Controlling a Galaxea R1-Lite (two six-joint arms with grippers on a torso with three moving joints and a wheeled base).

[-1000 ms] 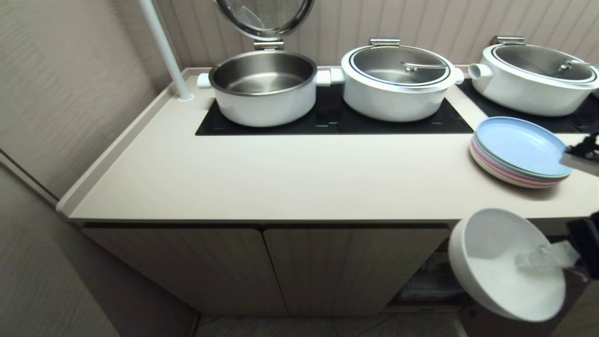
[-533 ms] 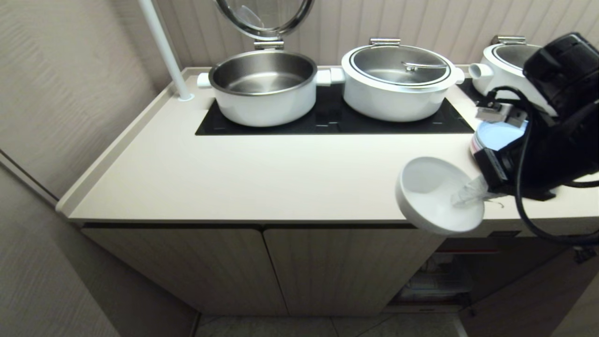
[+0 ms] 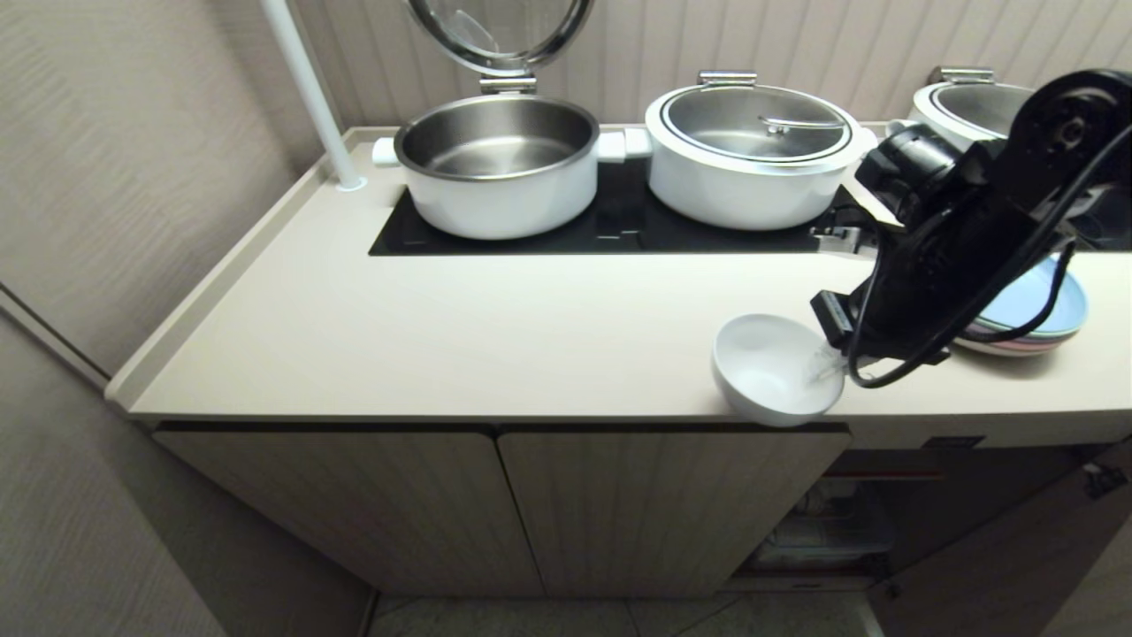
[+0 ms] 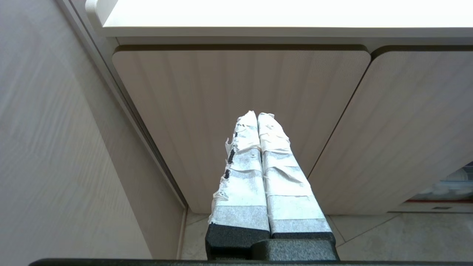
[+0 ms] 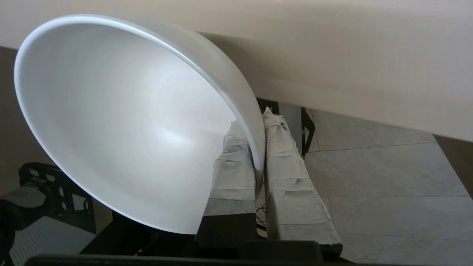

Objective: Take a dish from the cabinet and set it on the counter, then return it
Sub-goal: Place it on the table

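Nearest, below the counter (image 3: 495,354) edge: the cabinet (image 3: 495,504) with two ribbed doors shut side by side, and further right a bay standing open, its door (image 3: 999,566) swung out, shelves inside dim and their contents hard to make out. Parked low in front of the closed doors, the left gripper (image 4: 258,120), taped fingers (image 4: 275,162) pressed flat together, nothing between them, aimed at the left door. At the counter's front edge, right of centre: a white bowl (image 3: 774,367), tilted, mouth turned up and toward the right, its bottom overhanging the lip of the counter; whether touching the surface or just above it, impossible to tell. Clamped on the bowl's right rim, the right gripper (image 3: 827,364), one taped finger (image 5: 231,173) inside the wall and the other outside, rim pinched between. Behind the grip, the black right arm (image 3: 964,230) reaching in from the right with loose cables (image 3: 964,327) looping under it, covering part of the cooktop (image 3: 619,226) corner. Just beyond the arm, a stack of coloured plates (image 3: 1035,314), blue on top, half hidden by the arm and near the bowl but apart from it. Open cream surface to the left of the bowl. Further back, on the black panel: an open steel-lined pot (image 3: 495,164) with its glass lid (image 3: 500,31) hinged upright, then a lidded white pot (image 3: 752,150) beside it, handles nearly meeting. At far right, a third pot (image 3: 973,97), mostly blocked by the arm. At the back left corner, a white pole (image 3: 309,97) rising from the counter against the ribbed wall (image 3: 840,40)
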